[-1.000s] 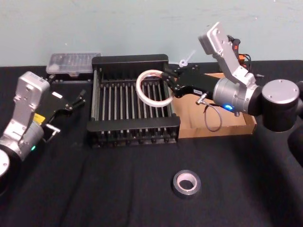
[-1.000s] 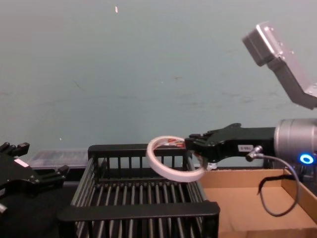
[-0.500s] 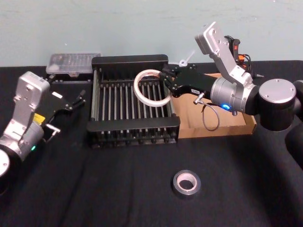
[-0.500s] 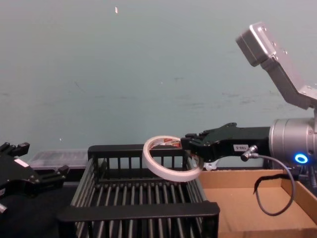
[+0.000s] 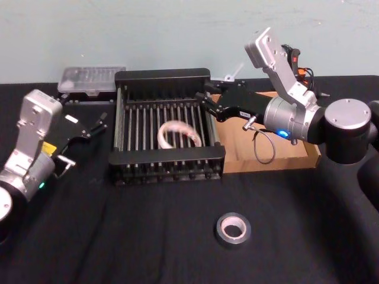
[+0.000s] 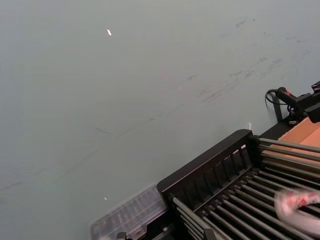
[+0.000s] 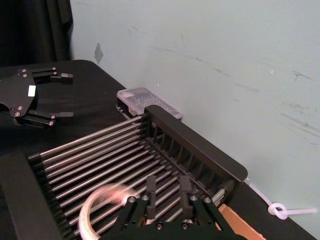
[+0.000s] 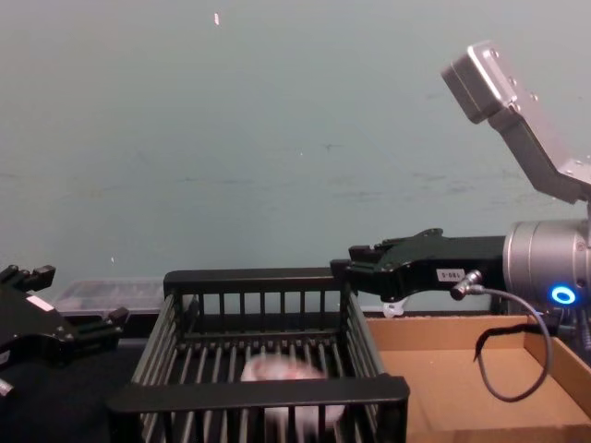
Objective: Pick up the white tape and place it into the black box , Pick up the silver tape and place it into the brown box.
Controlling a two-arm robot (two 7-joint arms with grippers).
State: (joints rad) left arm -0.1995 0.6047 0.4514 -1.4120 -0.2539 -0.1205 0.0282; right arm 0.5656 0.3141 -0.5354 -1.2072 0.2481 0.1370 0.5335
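Observation:
The white tape (image 5: 177,134) lies blurred inside the black box (image 5: 168,156), toward its middle; it also shows as a pale ring in the right wrist view (image 7: 101,206) and behind the front rim in the chest view (image 8: 280,373). My right gripper (image 5: 207,102) hovers open over the box's right rear corner, with nothing between its fingers (image 7: 150,187). The silver tape (image 5: 233,229) lies flat on the black table in front, to the right of centre. The brown box (image 5: 278,160) stands right of the black box, under my right arm. My left gripper (image 5: 99,122) rests open at the left.
A clear plastic case (image 5: 92,78) lies at the back left, beside the black box. A grey cable (image 5: 265,148) loops from my right wrist over the brown box. The wall stands close behind both boxes.
My right gripper has opened and let go of the white tape, which has dropped from beside the fingers into the black box. The left arm has not moved.

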